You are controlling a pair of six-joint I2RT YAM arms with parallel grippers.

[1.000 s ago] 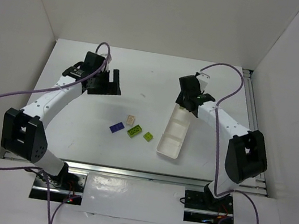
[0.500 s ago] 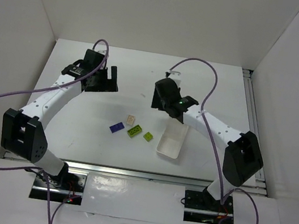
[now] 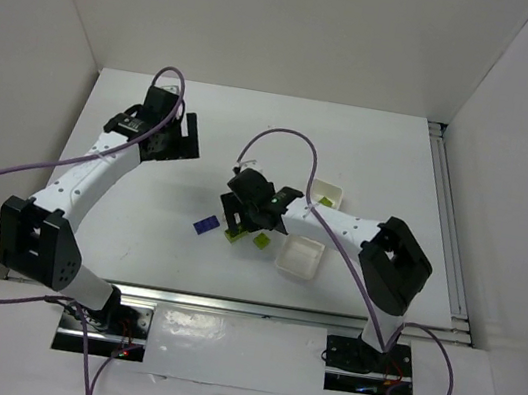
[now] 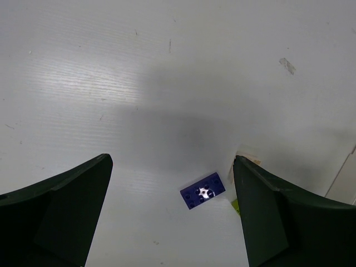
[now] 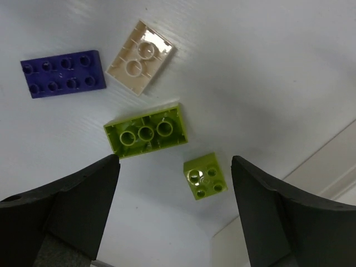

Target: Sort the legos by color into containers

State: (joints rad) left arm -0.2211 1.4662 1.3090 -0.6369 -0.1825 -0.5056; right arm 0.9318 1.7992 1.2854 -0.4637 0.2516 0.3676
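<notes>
Hovering wide open and empty, your right gripper [image 5: 175, 164] straddles the long lime green brick [image 5: 146, 132], lying studs-down, and the small lime green brick [image 5: 206, 176] on the counter [image 5: 267, 67]. It seems to touch neither. Just past them lie the dark purple brick [image 5: 63, 74] and the overturned cream brick [image 5: 141, 65]. The white tray [image 5: 339, 167] edges in beside your right finger. Your left gripper [image 4: 171, 161], also spread wide with nothing held, hangs over bare counter, apart from the bricks.
</notes>
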